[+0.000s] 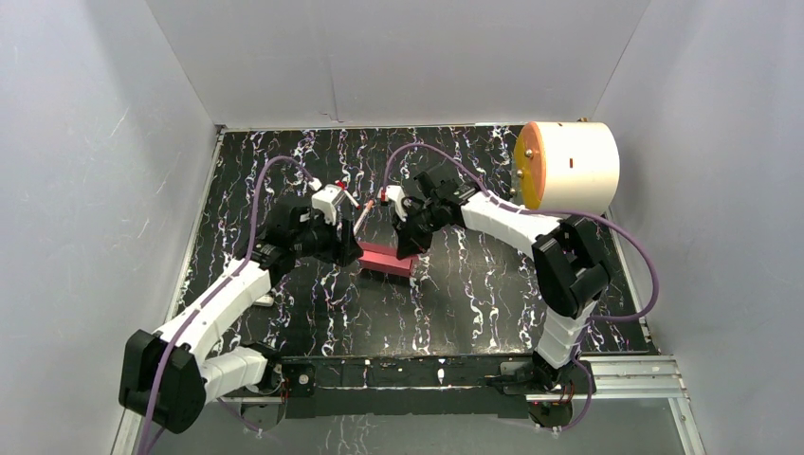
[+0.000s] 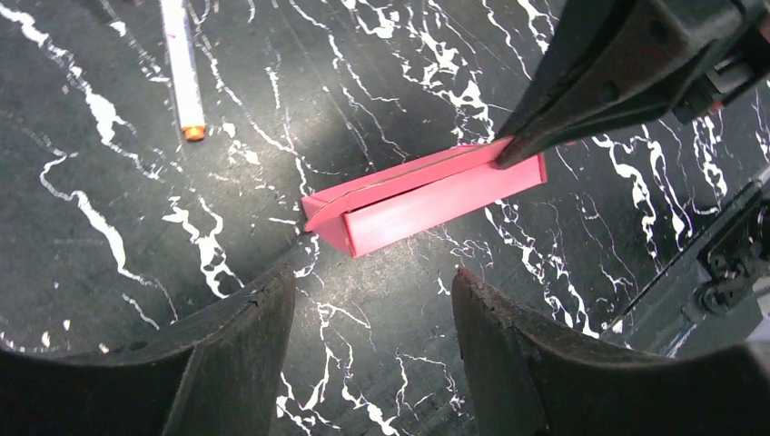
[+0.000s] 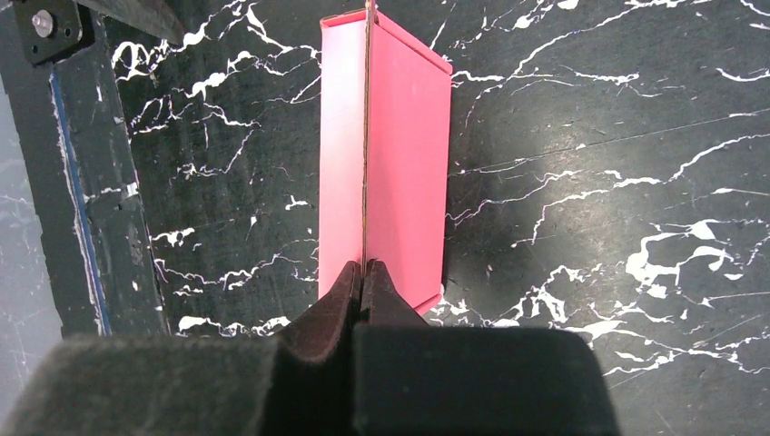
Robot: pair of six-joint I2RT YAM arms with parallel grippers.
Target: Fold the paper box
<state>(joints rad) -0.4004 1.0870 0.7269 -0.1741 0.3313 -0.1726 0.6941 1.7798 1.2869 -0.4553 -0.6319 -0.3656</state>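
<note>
Left wrist view: the left gripper (image 2: 370, 282) hangs low over the black marbled table (image 2: 109, 236), its jaws standing wide apart with nothing between them.
Paper box: the paper box (image 2: 427, 195) is held up off the table just beyond the left gripper, not touching it. It is a long, low pink shape with one long side turned towards this camera.
Place over table: in the top view the box is over mid-table, between the two grippers.
Right gripper: the right gripper (image 3: 363, 272) is closed tight on a thin upright card edge that runs along the top of the box, gripping it at one end.
Card edge: it may be a lid flap standing up, but the views do not settle this.
Pen: a white pen (image 2: 184, 73) with an orange tip lies flat, well apart from the box.
Cylinder: a big white cylinder (image 1: 569, 166) with an orange face rests on its side at the far right corner.
</note>
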